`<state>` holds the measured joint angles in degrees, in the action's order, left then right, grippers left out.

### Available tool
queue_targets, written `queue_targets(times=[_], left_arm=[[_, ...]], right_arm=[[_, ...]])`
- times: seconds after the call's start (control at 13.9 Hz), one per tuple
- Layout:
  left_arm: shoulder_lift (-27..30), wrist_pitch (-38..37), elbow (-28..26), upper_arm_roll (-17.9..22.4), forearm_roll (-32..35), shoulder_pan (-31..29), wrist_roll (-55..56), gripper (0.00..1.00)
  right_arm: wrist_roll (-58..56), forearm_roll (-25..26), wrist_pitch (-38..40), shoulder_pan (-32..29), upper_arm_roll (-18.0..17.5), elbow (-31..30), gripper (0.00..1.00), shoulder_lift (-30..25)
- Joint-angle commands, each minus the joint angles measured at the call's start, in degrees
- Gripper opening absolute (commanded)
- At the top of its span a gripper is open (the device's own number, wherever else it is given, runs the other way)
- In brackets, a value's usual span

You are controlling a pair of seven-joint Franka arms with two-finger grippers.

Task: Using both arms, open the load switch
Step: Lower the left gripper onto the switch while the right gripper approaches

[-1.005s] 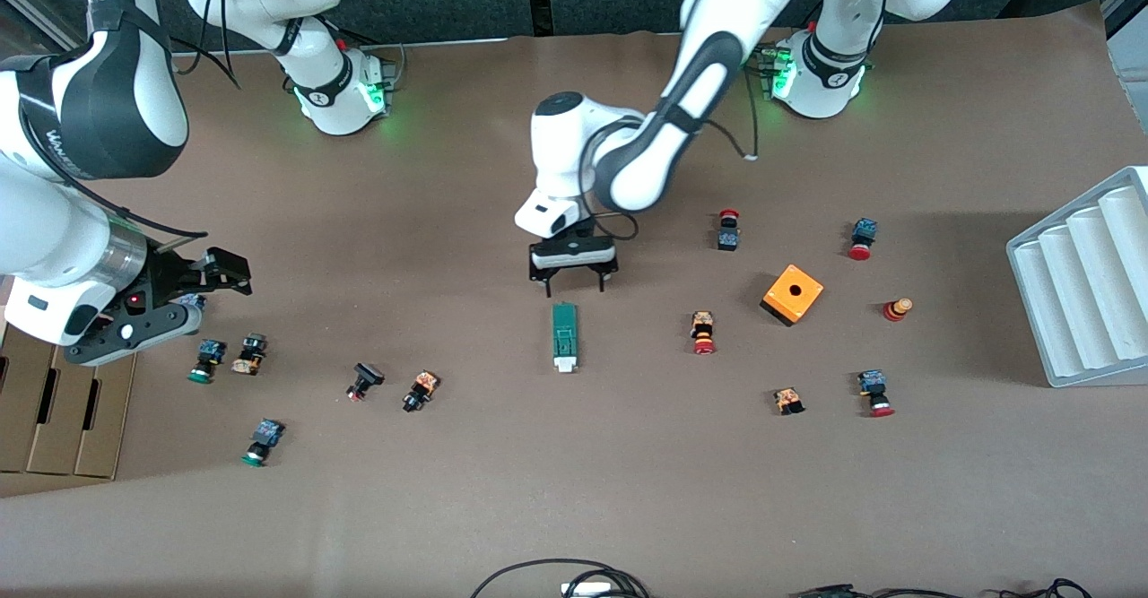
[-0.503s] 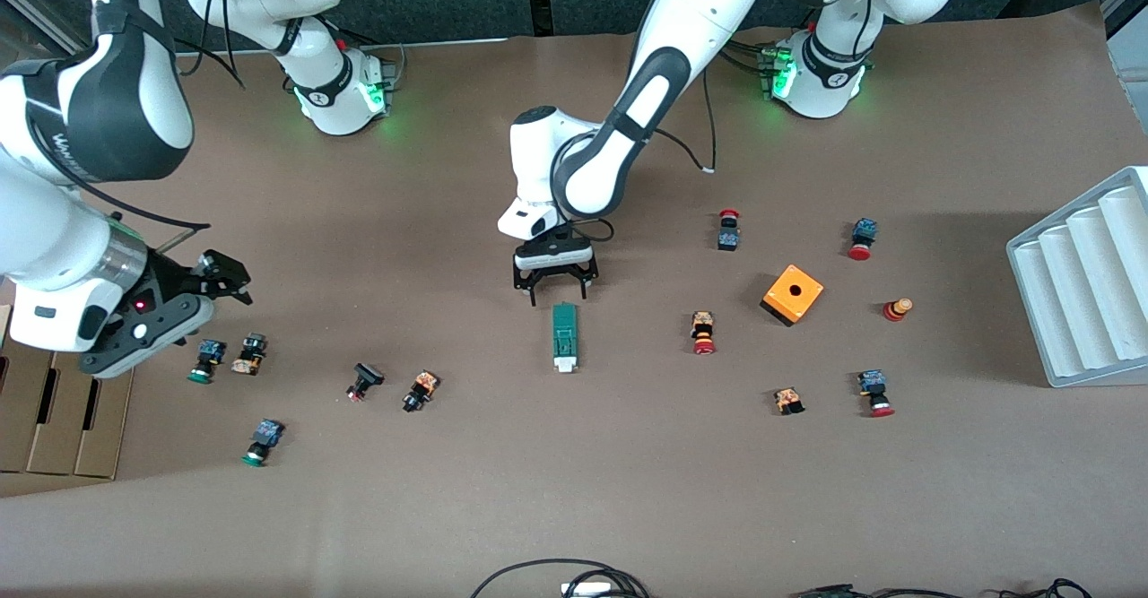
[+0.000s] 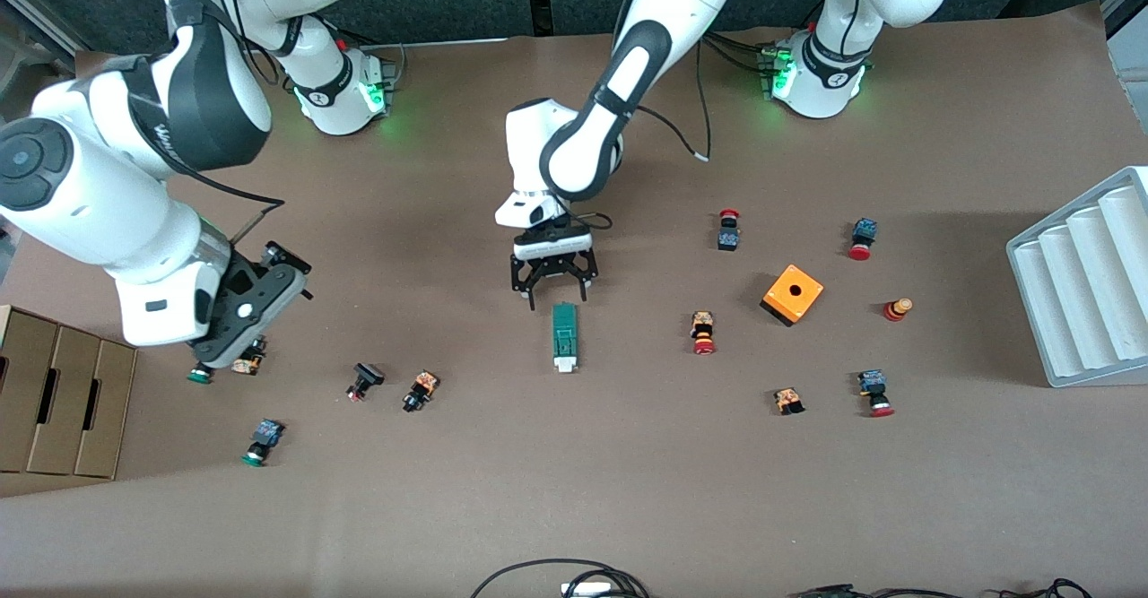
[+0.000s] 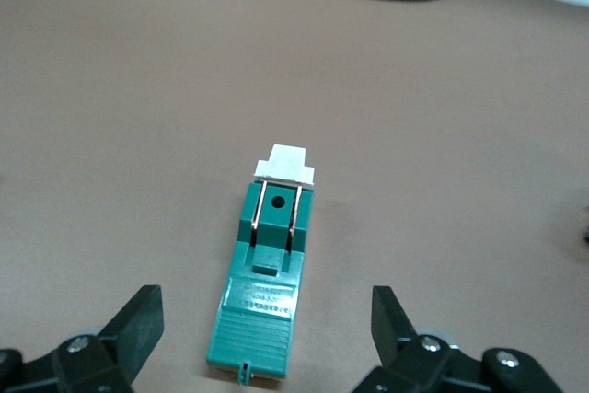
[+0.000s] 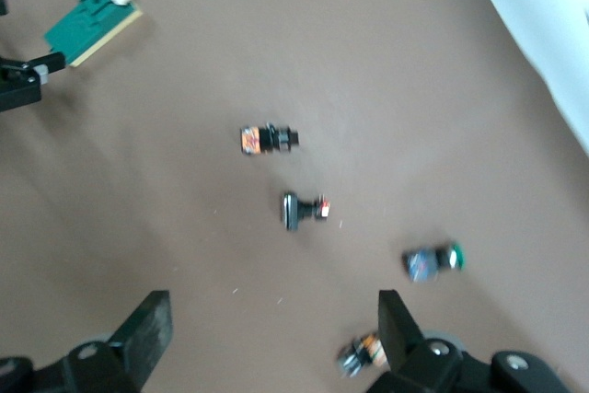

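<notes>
The left gripper hangs low over the middle of the table, fingers spread wide and holding nothing, just above the green end of the load switch. The switch lies flat on the brown table, long axis running toward the front camera, its white end nearer that camera and its green end under the gripper. The left wrist view adds what the front view cannot — two thin copper-coloured bars running along the top of the green body on either side of a round hole, a small square recess below them, and a ribbed patch nearest the fingertips, which stand well clear on either side of the block.

The right gripper hovers near the table's edge at the right arm's end, above a pair of small push buttons. From the front one of its fingertips sticks out past the hand and the other is hidden; the right wrist view shows them apart and empty, with four push buttons scattered on the table below and the switch well off, beside a tip of the left gripper.

Toward the left arm's end sit an orange cube with a hole and more red-capped buttons, and at that edge — partly cut off — a grey ridged tray. Cardboard boxes sit at the other edge.
</notes>
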<state>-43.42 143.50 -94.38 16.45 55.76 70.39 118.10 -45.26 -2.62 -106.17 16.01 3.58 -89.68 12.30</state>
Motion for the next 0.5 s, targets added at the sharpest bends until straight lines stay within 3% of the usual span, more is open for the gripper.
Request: queue_targets(times=[0.0,0.14,0.43], left_arm=[[-2.09,-0.24,-1.07,2.62,7.15,3.86,10.36,1.0],[-4.82,-0.15,-1.07,4.03,10.5,5.89,16.35,1.0],[-8.69,-0.67,-0.72,4.03,11.74,7.48,19.1,1.0]], right_arm=[[-7.73,-4.91,-1.58,0.43,0.38,1.96,1.0,2.64],[-9.67,-8.61,-1.5,-0.01,0.81,1.97,1.0,2.73],[-14.23,-8.72,-1.23,-0.01,1.17,2.84,1.0,3.08]])
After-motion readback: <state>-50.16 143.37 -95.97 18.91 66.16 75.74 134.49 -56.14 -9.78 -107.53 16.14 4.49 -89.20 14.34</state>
